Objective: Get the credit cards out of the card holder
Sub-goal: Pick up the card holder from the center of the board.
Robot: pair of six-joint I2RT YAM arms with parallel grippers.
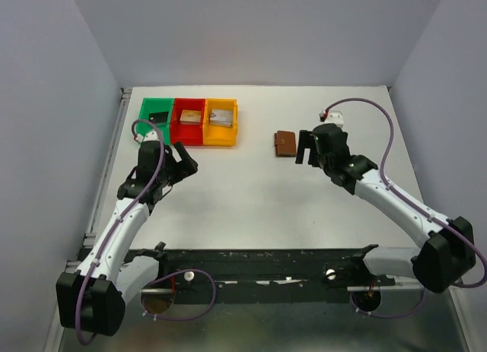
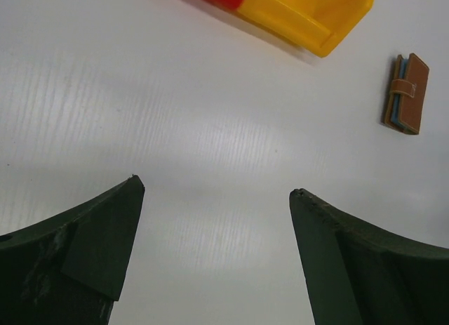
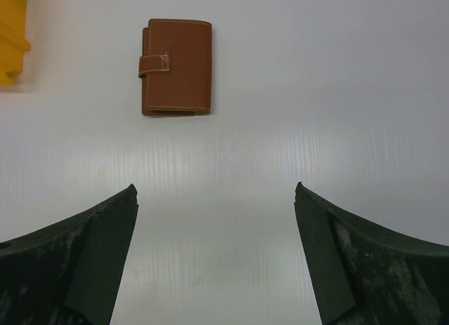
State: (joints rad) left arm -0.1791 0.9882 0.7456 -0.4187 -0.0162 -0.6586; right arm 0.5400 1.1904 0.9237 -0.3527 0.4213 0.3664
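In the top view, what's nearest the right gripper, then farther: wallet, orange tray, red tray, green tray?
1. Wallet, beside the right gripper.
2. Orange tray, farther left.
3. Red tray, middle one.
4. Green tray, far left.

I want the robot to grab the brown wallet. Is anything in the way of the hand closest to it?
Nothing I can see. Only bare table lies between the open right gripper and the closed card holder.
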